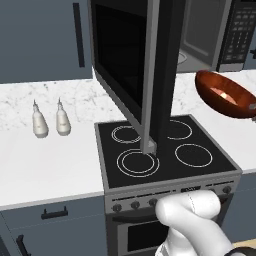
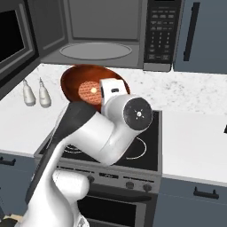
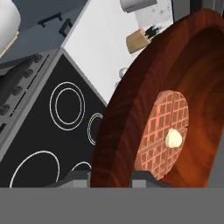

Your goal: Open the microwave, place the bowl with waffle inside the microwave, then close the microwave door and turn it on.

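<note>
Our fingers (image 3: 111, 177) are clamped on the rim of the bowl (image 2: 91, 86), one tip on each side of its wall in the hand view, so the bowl hangs in the air above the stove (image 1: 165, 150) rather than resting on it. The waffle (image 3: 164, 133) lies inside the bowl with a pale dab on top, and the bowl is tilted, its opening turned partly sideways. The microwave door (image 1: 132, 65) stands swung wide open over the stove, so we judge the first step done. The microwave (image 2: 106, 33) is above and behind the stove, its cavity and turntable bare, with the bowl just below and in front of the opening. Left to do: set the bowl inside, shut the door, press the keypad. The arm is folded up over the stove's front edge, wrist raised toward the microwave.
</note>
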